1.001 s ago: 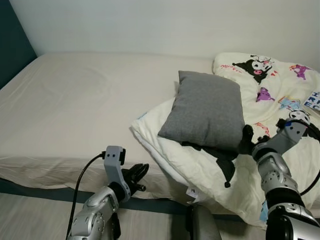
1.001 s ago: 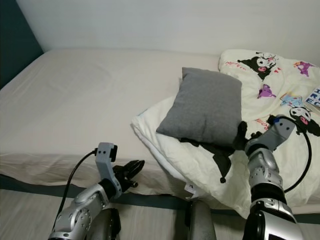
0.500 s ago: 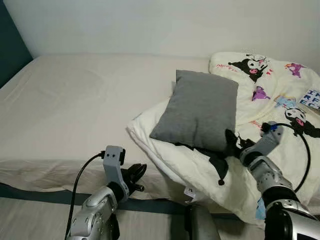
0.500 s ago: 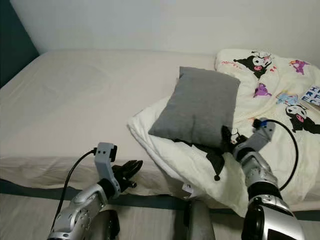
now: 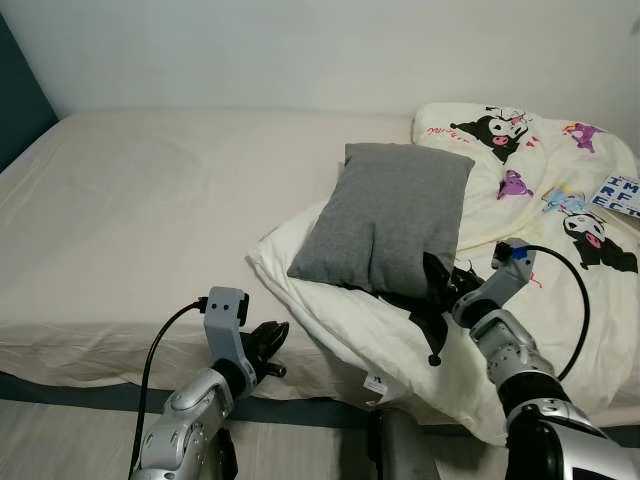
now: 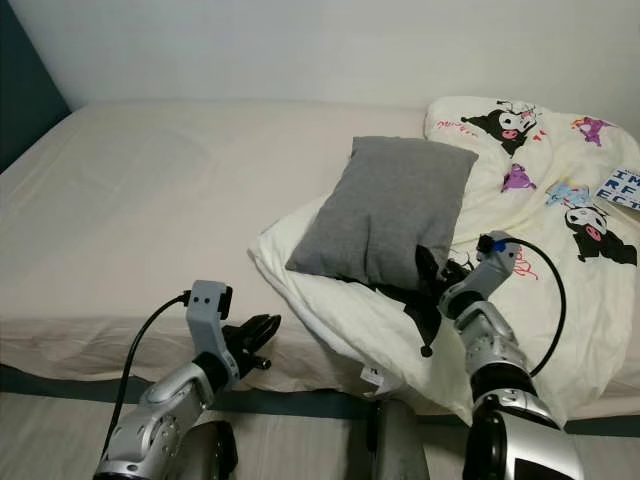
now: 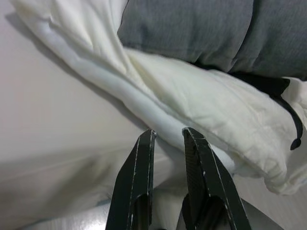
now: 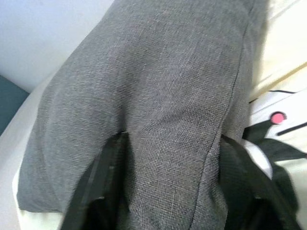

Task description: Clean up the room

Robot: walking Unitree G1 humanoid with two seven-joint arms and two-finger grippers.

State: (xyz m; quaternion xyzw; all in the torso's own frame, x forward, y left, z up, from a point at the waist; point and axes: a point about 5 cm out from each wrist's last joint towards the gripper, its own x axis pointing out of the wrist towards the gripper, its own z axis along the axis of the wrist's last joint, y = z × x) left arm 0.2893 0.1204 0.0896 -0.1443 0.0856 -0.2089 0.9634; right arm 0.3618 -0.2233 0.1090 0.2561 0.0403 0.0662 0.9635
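Observation:
A grey pillow lies tilted on a cream blanket printed with cartoon figures, bunched on the right half of the bed. My right gripper is at the pillow's near lower edge. In the right wrist view its open black fingers stand wide apart with the pillow between them. My left gripper hovers low at the bed's front edge, left of the blanket's folded edge. Its tips are a narrow gap apart and hold nothing.
The left half of the mattress is bare beige sheet. A dark teal panel stands at the far left and a pale wall runs behind the bed. A card with blue letters lies on the blanket's far right. Wood floor shows below.
My right gripper has moved left from beside the pillow to its lower edge, fingers now around it. The pillow has turned and shifted left. The left arm has hardly moved.

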